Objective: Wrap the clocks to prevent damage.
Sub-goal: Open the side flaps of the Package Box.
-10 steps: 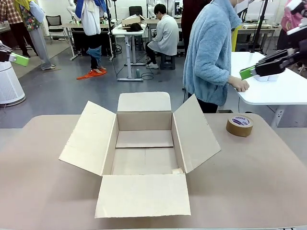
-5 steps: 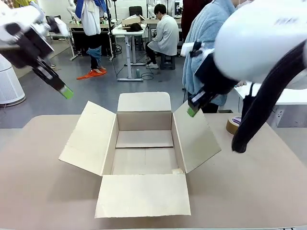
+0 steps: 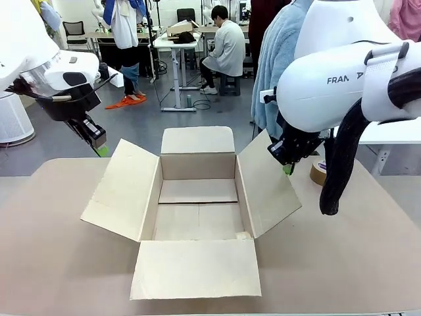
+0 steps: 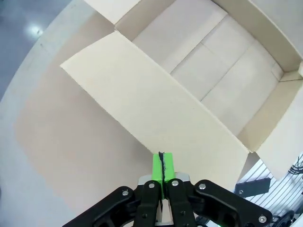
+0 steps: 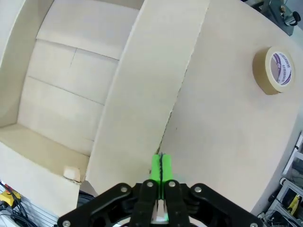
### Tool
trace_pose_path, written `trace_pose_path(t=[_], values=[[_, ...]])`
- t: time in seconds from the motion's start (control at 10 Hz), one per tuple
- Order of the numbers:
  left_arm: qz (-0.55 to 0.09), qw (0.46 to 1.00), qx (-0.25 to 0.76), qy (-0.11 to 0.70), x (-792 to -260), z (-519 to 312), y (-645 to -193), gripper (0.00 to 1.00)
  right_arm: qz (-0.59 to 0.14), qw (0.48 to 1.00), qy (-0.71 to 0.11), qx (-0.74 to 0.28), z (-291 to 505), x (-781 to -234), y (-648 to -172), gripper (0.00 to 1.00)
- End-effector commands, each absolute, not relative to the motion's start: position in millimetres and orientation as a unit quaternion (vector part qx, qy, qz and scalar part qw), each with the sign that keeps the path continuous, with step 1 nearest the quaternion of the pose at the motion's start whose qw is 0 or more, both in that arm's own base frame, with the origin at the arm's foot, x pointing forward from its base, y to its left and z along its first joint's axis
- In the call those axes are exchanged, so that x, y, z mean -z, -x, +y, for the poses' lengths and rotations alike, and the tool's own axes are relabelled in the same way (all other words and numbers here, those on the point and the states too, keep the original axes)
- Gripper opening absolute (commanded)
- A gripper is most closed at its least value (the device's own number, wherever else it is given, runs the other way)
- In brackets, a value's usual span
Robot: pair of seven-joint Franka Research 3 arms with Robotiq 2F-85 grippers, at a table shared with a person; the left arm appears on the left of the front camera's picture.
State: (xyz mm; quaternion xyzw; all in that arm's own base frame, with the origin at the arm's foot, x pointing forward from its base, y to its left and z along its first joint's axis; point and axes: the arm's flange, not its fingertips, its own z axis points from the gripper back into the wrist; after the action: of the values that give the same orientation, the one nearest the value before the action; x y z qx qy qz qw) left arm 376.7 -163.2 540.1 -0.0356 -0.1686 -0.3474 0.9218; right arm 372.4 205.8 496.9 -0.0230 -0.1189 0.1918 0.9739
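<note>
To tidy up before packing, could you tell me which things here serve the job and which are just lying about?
For the job: open cardboard box; tape roll; left gripper and right gripper, both shut.
Lying about: orange cloth; white floor appliance.

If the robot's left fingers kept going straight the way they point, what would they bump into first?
Probably the spread-out left flap of the open brown cardboard box. The shut, green-padded left fingers aim near its outer edge, so they might reach the beige table instead.

Cardboard box open, four flaps splayed; brown tape roll flat nearby.
</note>
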Motion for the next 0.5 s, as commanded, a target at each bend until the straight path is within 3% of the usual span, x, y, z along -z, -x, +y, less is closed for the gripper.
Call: trace_pose_path(t=[0.0, 0.2, 0.4], values=[[-0.174, 0.919, 0.352, 0.038, -546.5, -164.7, -370.6, 0.00, -0.131, 0.973, 0.033, -0.188, 201.9, -497.1, -367.2, 0.01], [-0.174, 0.919, 0.352, 0.038, -546.5, -164.7, -370.6, 0.00, -0.121, 0.973, 0.022, -0.193, 204.5, -499.0, -372.1, 0.01], [-0.171, 0.932, 0.318, 0.025, -543.3, -173.0, -373.8, 0.01, -0.139, 0.984, 0.033, -0.102, 210.8, -524.2, -354.0, 0.01]])
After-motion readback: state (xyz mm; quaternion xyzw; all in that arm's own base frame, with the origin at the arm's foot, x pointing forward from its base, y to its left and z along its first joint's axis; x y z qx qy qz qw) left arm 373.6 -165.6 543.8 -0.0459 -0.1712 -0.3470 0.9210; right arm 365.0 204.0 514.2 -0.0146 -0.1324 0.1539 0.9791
